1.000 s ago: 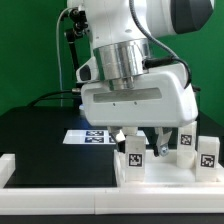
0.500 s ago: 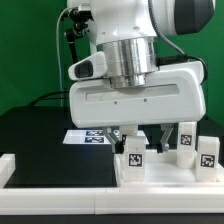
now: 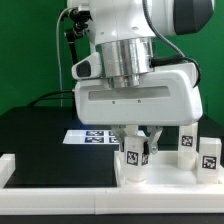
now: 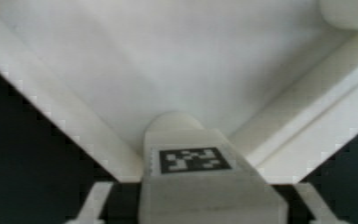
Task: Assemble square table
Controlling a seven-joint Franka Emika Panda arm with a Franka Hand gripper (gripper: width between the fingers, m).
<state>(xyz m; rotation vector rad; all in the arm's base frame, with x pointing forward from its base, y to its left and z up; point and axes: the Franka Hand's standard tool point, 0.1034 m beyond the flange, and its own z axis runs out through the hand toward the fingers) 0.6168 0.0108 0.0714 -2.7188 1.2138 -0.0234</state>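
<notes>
Exterior view, left to right. Marker board flat on black desk, centre-left. White plastic square tabletop, lower right. Pincer straddles tagged short white block leg; grip uncertain. Two more tagged legs stand right.

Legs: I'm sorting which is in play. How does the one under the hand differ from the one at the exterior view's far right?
The near leg sits between the hand's fingers; the far-right leg stands free. The near leg is partly hidden; the far-right one shows fully. Both are white, upright and tagged.
</notes>
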